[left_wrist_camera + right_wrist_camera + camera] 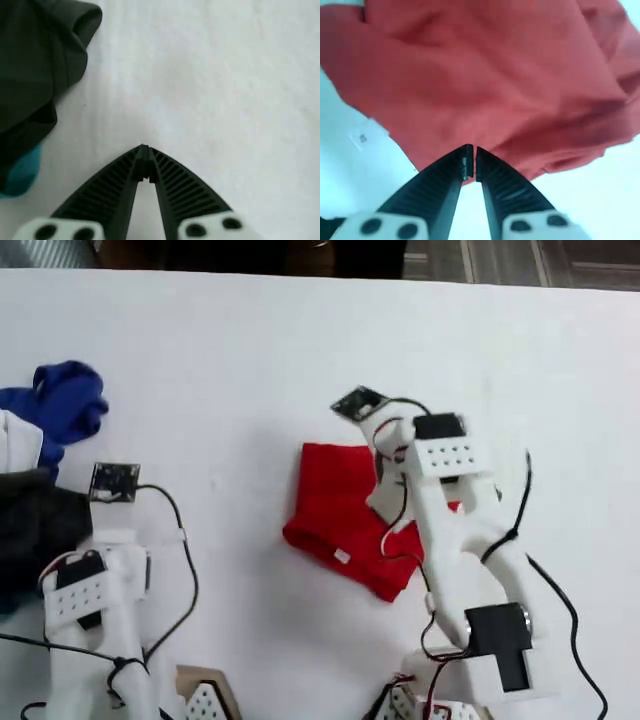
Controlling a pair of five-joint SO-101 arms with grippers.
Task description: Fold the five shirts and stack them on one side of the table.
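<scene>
Two grippers, jaws closed tip to tip on both. Right gripper point(470, 165) over edge of red shirt point(335, 505), frame centre; grip on cloth unclear. Left gripper point(145, 162) empty over table point(250, 350), beside dark shirt point(35, 530), lower left.

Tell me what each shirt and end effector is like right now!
Red shirt: partly folded, flat on the table.
Blue shirt: crumpled, unfolded.
Dark shirt: bunched up, unfolded.
Left end effector: shut, empty, over bare table.
Right end effector: shut, tips at the red shirt's edge.
</scene>
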